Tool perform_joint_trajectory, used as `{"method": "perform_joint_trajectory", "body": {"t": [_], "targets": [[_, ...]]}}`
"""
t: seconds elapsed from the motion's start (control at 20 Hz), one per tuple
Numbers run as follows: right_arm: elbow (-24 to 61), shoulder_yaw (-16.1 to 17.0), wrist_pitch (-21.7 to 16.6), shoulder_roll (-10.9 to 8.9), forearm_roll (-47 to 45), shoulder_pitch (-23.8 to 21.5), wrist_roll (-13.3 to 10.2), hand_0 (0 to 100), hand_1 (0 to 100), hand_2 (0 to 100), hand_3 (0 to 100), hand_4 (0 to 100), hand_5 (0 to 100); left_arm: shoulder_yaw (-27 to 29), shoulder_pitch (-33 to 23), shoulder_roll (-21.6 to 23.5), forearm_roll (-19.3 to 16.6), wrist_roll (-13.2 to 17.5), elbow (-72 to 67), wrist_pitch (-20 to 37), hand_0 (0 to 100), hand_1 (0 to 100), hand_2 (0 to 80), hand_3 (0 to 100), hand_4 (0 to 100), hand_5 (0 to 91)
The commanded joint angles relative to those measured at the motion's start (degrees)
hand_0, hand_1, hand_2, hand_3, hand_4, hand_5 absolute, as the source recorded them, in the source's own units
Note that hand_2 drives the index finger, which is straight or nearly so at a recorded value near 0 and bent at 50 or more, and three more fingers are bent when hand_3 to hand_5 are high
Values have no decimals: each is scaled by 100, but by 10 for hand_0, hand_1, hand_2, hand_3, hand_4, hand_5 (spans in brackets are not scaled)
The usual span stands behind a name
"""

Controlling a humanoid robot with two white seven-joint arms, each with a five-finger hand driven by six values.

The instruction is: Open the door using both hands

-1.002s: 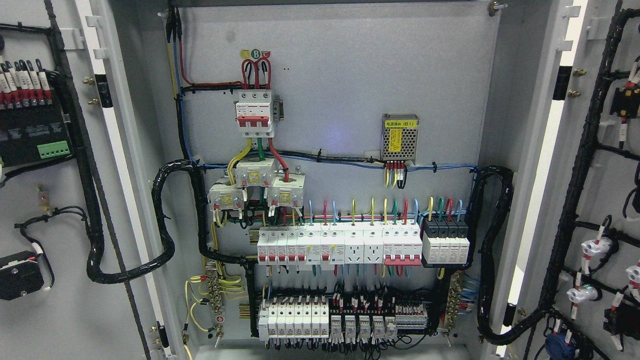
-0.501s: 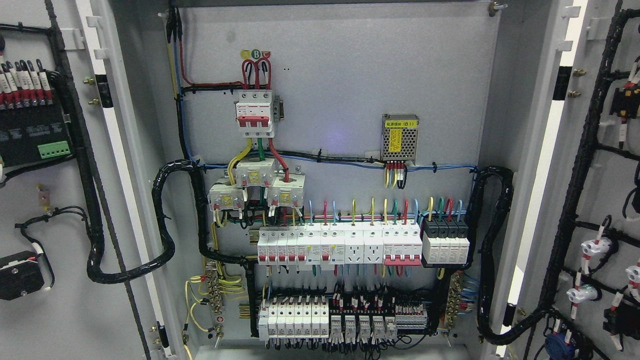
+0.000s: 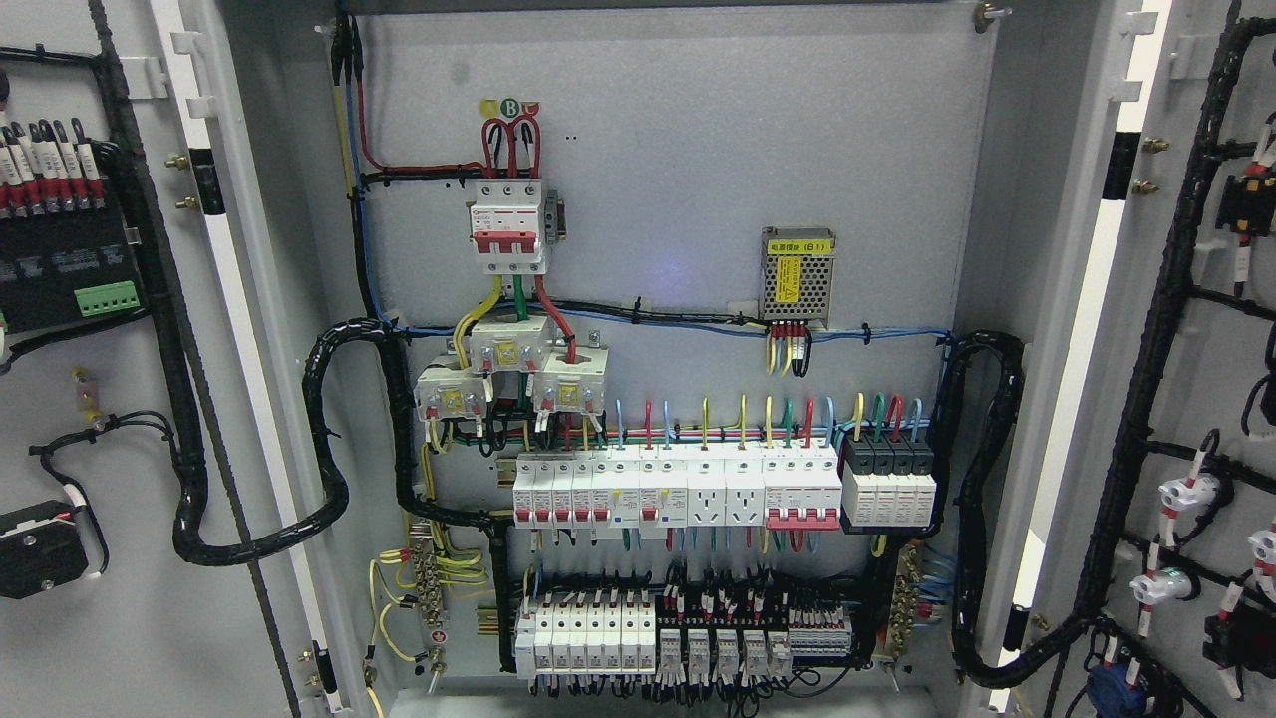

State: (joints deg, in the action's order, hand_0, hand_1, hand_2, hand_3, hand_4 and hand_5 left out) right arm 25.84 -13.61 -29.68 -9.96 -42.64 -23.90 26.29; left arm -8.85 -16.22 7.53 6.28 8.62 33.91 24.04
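1. Head view: standing swung wide, the left door [image 3: 90, 399] at the cabinet's left edge and the right door [image 3: 1206, 399] at its right edge, baring the breaker panel [image 3: 678, 299].
2. Showing neither robot hand; finger state impossible to tell.
3. Judging opening finished, nothing remaining.

Grey cabinet [image 3: 698, 150], white breakers [image 3: 598, 489] with red switches, black cable bundles [image 3: 329, 459], yellow-labelled power supply [image 3: 797, 276].
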Motion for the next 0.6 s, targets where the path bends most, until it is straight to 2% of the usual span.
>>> {"method": "perform_joint_trajectory", "body": {"t": [0.0,0.15,0.3,0.4,0.55], "targets": [[-1354,7,234,424,447,263,-474,0,0,0,0,0,0,58,532,-489,-22,-10,-2379,-241,0,0,0,0,43,0],[-1354,-1,322,442,1062,342,-1141,0,0,0,0,0,0,137,568,-603,-22,-10,-2599,-802,0,0,0,0,43,0],[-1354,-1,401,503,1783,474,-1652,0,0,0,0,0,0,321,620,-788,-39,-27,-2854,-1270,0,0,0,0,42,0],[-1371,-10,428,626,2022,483,-1968,0,0,0,0,0,0,497,681,-849,-249,-27,-3074,-1296,0,0,0,0,42,0],[-1397,16,769,644,2137,561,-2329,0,0,0,0,0,0,953,796,-902,-732,-27,-3390,-1401,0,0,0,0,42,0]]}}
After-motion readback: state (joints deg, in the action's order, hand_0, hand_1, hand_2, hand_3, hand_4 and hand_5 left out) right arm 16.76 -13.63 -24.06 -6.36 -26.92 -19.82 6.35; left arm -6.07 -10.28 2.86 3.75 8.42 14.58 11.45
